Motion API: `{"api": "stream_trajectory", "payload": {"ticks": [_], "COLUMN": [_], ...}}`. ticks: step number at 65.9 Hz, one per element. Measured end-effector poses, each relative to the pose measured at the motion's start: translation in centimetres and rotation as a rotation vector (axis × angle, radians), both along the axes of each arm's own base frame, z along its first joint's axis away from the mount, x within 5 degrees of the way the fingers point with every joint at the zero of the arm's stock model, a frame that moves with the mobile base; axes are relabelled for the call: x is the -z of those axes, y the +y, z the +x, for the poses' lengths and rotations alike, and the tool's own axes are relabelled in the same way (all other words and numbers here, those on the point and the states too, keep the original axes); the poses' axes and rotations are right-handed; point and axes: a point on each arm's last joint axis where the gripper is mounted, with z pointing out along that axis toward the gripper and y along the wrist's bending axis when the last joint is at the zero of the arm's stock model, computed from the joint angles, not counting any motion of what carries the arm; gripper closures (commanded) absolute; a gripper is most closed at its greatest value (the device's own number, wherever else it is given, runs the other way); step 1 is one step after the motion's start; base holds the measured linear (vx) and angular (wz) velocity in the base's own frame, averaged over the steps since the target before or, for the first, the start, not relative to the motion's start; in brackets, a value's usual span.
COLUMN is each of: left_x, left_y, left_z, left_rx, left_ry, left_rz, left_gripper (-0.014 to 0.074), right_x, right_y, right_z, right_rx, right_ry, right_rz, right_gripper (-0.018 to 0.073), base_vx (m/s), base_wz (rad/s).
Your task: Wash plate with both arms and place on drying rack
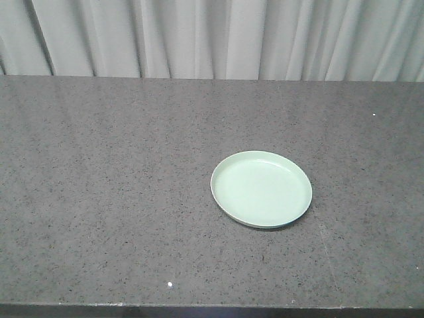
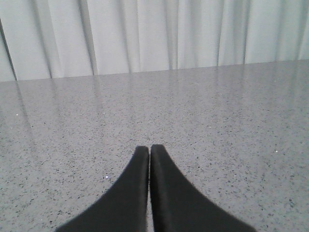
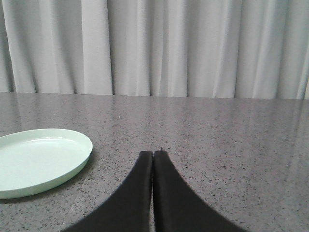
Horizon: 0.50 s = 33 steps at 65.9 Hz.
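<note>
Mint-green plate [image 1: 261,189] lies flat on the speckled grey counter [image 1: 99,199], right of centre, nearer the front edge. I see my left gripper [image 2: 149,151] and right gripper [image 3: 153,154] pinched closed, empty. The low rim, I judge, could skid away from a closed claw.

Open counter [image 1: 99,199] all round plate [image 1: 262,189]; curtain [image 1: 199,40] bounds far edge.

A dark speckled stone countertop [image 1: 99,199] meets pleated pale grey curtains [image 1: 212,36].
</note>
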Motion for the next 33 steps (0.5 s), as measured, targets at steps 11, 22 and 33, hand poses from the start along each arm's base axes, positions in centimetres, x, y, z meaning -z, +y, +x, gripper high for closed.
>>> {"api": "stream_trajectory", "payload": {"ticks": [11,22,33], "left_x": [0.0,0.0,0.0], "left_y": [0.0,0.0,0.0], "left_z": [0.0,0.0,0.0], "left_rx": [0.0,0.0,0.0], "left_ry": [0.0,0.0,0.0], "left_rz": [0.0,0.0,0.0], "left_gripper": [0.0603,0.0603,0.0603], "right_x": [0.0,0.0,0.0], "right_y": [0.0,0.0,0.0], "right_z": [0.0,0.0,0.0], "right_rx": [0.0,0.0,0.0], "right_ry": [0.0,0.0,0.0], "right_rz": [0.0,0.0,0.0], "right_gripper": [0.0563,0.0563,0.0563], "base_vx": [0.0,0.0,0.0], "base_wz": [0.0,0.0,0.0]}}
